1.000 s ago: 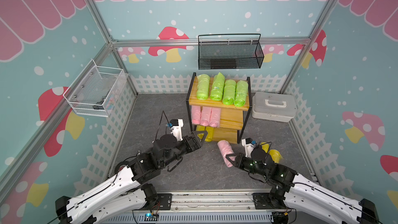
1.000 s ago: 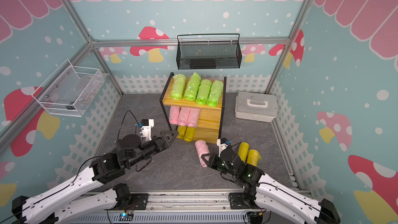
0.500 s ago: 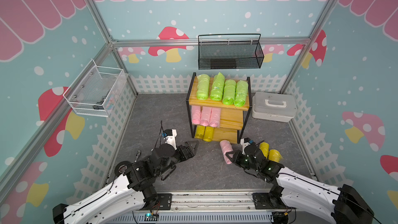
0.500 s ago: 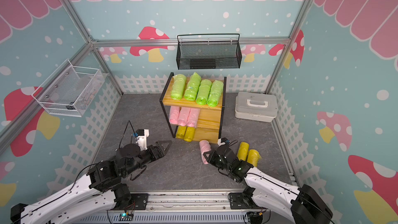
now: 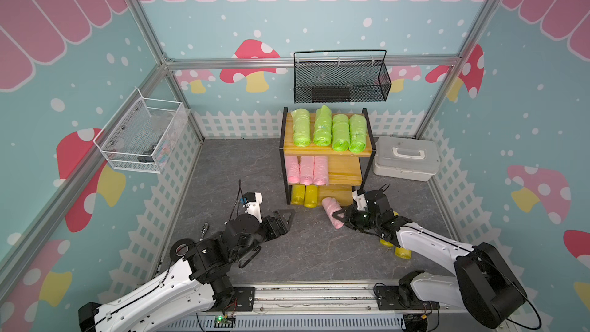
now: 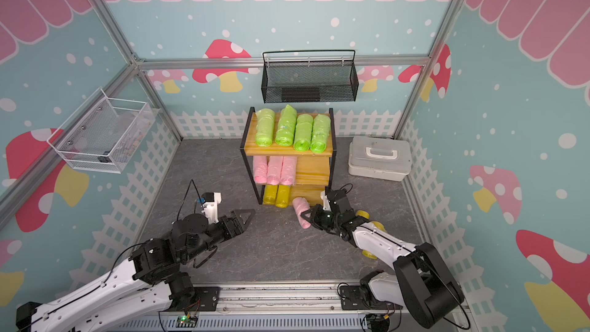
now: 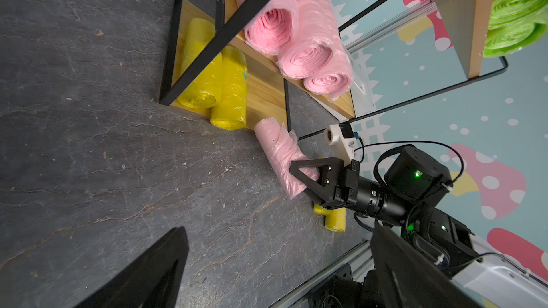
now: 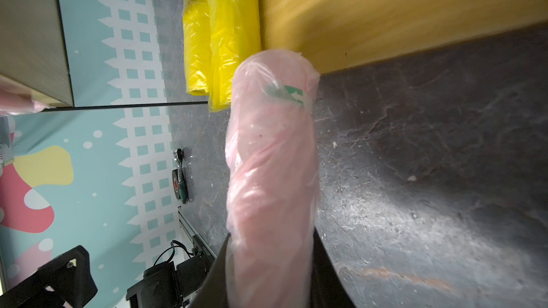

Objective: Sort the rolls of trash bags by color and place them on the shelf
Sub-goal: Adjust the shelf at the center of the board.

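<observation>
The shelf [image 5: 344, 170] holds several lime green rolls [image 5: 329, 129] on its top board, three pink rolls [image 5: 306, 170] in the middle and two yellow rolls [image 5: 303, 194] at the bottom. My right gripper [image 5: 340, 218] is shut on a fourth pink roll [image 5: 330, 210], whose far end reaches the bottom board's front edge [image 8: 355, 25]. In the right wrist view this pink roll [image 8: 269, 149] fills the space between the jaws. Two more yellow rolls [image 5: 403, 253] lie on the floor under my right arm. My left gripper [image 5: 284, 218] hangs open and empty left of the shelf.
A black mesh basket [image 5: 341, 81] hangs on the back wall and a white wire basket [image 5: 140, 138] on the left wall. A pale grey case [image 5: 405, 161] stands right of the shelf. A ratchet tool [image 5: 206, 228] lies by the left fence.
My left arm has pulled back from the shelf toward the front, still open. My right gripper has carried the pink roll a little closer to the shelf's bottom board.
</observation>
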Controlling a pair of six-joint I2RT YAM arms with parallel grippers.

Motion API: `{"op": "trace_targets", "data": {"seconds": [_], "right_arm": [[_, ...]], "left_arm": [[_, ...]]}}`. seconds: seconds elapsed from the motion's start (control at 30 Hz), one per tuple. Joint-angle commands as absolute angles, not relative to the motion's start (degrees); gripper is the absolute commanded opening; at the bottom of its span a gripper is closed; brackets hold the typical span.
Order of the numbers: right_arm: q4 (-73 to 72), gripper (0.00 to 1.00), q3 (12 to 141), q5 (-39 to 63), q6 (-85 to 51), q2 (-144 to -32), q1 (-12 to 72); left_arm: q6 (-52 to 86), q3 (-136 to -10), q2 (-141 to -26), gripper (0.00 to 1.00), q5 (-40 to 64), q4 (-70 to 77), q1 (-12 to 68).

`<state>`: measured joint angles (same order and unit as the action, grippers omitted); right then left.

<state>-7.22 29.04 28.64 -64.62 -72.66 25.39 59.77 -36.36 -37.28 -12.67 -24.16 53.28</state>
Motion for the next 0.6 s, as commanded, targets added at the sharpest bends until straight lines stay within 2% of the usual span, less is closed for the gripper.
{"op": "trace_targets", "data": {"seconds": [0.0, 0.27, 0.57], "right_arm": [[-9.70, 0.00, 33.59, 34.84, -59.34, -75.01, 21.93], [-2.51, 0.00, 42.13, 41.60, -52.89, -79.91, 16.92], [12.55, 0.00, 35.95, 37.03, -49.93, -65.81, 16.88]], "left_arm": [[59.01, -35.86, -36.42, 0.98, -13.00, -24.04, 52.98], [58.82, -36.12, -37.61, 0.98, -12.92, -24.02, 52.85], [58.48, -36.87, -40.00, 0.98, -12.38, -23.52, 52.82]]}}
